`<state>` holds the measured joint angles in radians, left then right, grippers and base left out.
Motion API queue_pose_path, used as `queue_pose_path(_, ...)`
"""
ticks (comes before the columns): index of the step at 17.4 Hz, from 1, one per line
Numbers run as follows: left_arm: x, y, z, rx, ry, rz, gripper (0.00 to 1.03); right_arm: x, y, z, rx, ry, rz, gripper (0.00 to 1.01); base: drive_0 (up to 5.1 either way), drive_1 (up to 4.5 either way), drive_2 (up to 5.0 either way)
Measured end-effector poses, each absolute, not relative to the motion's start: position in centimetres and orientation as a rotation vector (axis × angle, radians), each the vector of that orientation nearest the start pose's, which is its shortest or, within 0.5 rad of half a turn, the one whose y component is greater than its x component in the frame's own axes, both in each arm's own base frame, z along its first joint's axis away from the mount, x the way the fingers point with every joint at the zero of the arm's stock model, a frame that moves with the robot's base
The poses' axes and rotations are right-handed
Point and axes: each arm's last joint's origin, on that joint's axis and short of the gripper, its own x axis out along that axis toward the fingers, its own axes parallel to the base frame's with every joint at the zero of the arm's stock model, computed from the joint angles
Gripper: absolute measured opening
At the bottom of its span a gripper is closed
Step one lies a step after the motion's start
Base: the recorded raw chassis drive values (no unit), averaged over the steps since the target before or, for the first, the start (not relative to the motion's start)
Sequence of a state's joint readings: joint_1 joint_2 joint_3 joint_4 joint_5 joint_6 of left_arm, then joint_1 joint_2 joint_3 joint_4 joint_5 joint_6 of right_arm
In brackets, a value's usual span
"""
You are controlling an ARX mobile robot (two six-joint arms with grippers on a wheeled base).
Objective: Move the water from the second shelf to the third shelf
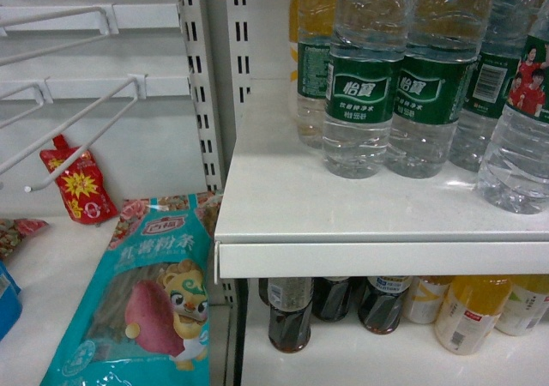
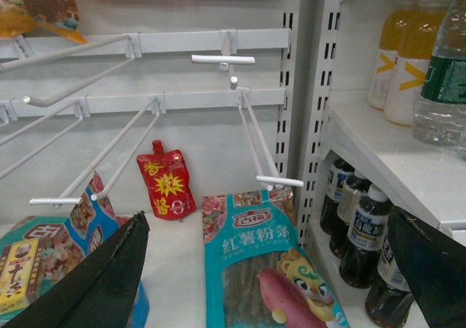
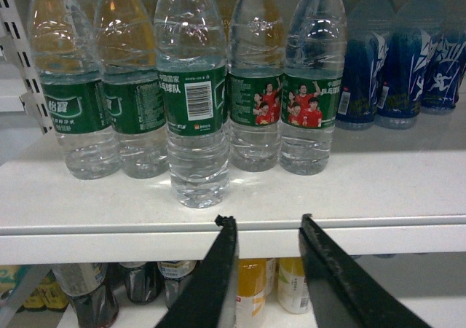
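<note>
Hovering at the shelf edge (image 3: 218, 229), my right gripper (image 3: 266, 222) had its jaws apart and empty; my left gripper (image 2: 269, 229) was spread wide too. The water bottle (image 3: 194, 95) stood just beyond, ahead of 4 others. It looked full, heavy, slick and crushable, so I judged the labelled waist best.

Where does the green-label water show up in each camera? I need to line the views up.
Head: green-label water stands upper right, on the white shelf.
Left wrist: one bottle at the far right edge, upper half.
Right wrist: a row across the left and middle, one bottle standing forward.
Shared landmark: the dark bottles on the shelf below.
</note>
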<state>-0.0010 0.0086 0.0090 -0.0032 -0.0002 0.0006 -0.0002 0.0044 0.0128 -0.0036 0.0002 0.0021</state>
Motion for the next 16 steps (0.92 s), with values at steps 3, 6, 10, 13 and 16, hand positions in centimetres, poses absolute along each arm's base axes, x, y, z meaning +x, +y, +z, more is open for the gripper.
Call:
queue_pose_path(3,9.77,-0.01,16.56,0.001,0.003,-0.001,0.98,9.72,0.0,16.72,0.002,-0.005,0.0,0.6,0.0,0.0,0.0)
queue_pose_path(6,9.77,-0.01,16.56,0.001,0.003,-0.001,0.98,9.72,0.0,16.72,0.002,-0.005,0.0,0.91,0.0,0.0,0.0)
queue_pose_path(10,9.77,-0.01,16.56,0.001,0.003,-0.001,0.98,9.72,0.0,16.72,0.002,-0.005,0.0,0.98,0.0,0.0,0.0)
queue_pose_path(13,9.77,-0.01,16.56,0.001,0.003,-0.001,0.98,9.72,0.0,16.72,0.002,-0.005,0.0,0.98,0.0,0.0,0.0)
queue_pose_path(16,9.77,-0.01,16.58,0.001,0.001,-0.001,0.98,9.72,0.0,16.74,0.002,-0.007,0.0,0.98,0.0,0.0,0.0)
